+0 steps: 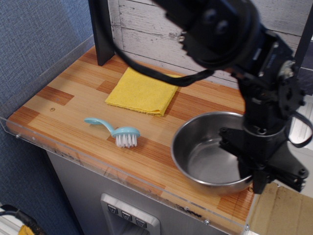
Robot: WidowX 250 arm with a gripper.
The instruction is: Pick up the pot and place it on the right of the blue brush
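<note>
Where the clear plastic guard [29, 139] edges the near left side, the wooden table [73, 105] begins, striped in light and reddish planks. Blue brush [115, 129] lies near the front edge, curved handle pointing left, white bristles facing the front of the table. Behind it and somewhat to the right, a folded yellow cloth [142, 91] lies flat, well apart from the brush; a dark upright post [101, 30] stands at the back left against the whitewashed plank wall [146, 24].

Right of the brush, with a stretch of bare wood between them, sits the pot [208, 154]: shiny steel, rolled rim, nothing visible inside. It occupies the front right part of the table, close to the near edge. Whether its base rests fully on the wood cannot be told from this view.

At the pot's right rim, the black fingers [254, 169] straddle the wall, one inside the bowl and one outside, clamped on the rim. The bulky black arm [230, 34] and its cable rise above, covering the table's far right.
</note>
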